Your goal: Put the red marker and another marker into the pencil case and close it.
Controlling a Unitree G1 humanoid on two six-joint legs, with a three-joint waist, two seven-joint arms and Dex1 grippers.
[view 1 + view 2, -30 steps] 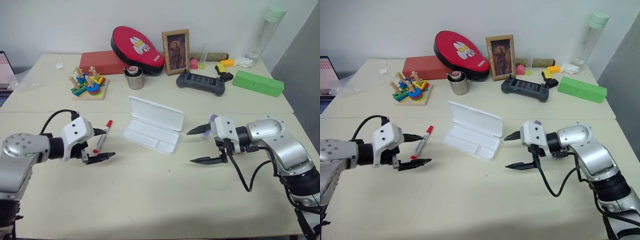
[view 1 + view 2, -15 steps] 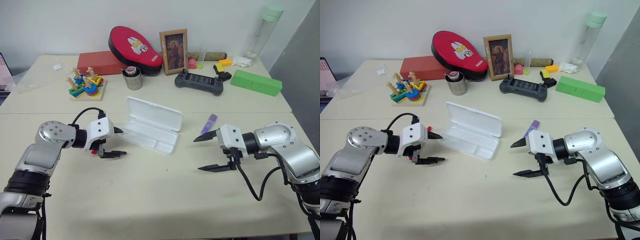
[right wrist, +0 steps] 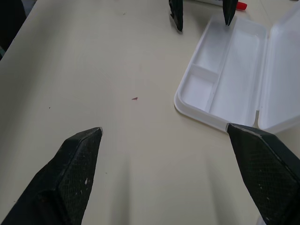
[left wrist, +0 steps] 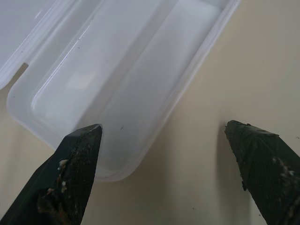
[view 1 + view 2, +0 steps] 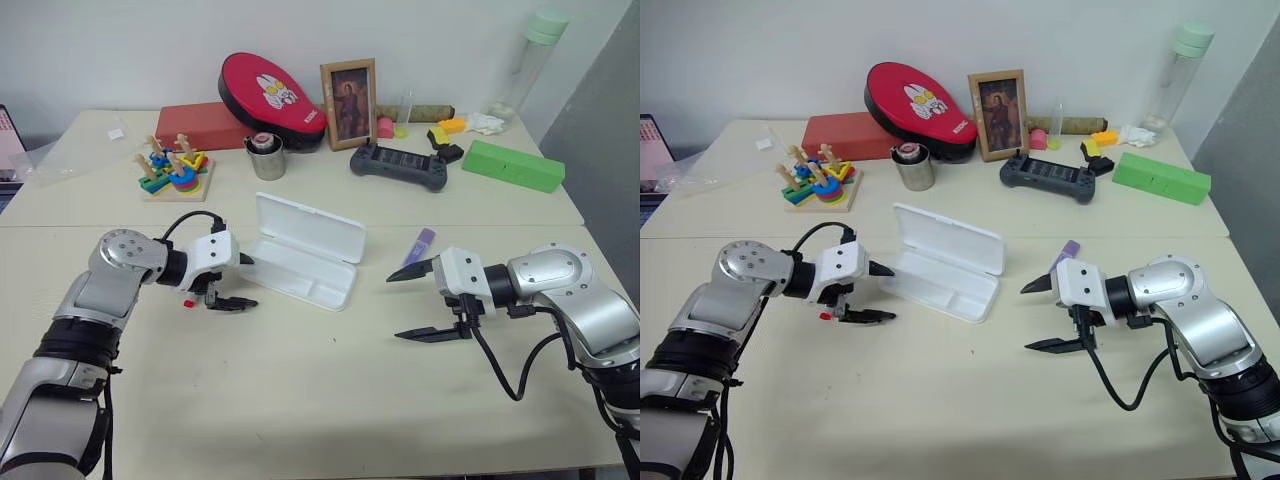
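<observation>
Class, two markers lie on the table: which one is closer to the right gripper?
The short purple marker, lying just beyond the right gripper. The red marker lies across the open pencil case, under the left gripper.

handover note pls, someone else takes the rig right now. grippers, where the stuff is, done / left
Left gripper: fingers open, holding nothing, by the left end of the pencil case, hanging over the red marker.
Right gripper: fingers open, holding nothing, above bare table to the right of the case.
Pencil case: lid open, tray empty, mid-table.
Red marker: on the table under the left gripper, mostly hidden; its red end shows.
Purple marker: on the table behind the right gripper, right of the case.
Done: case is open.
Left: pick up both markers, put them in the tray, shut the lid.
</observation>
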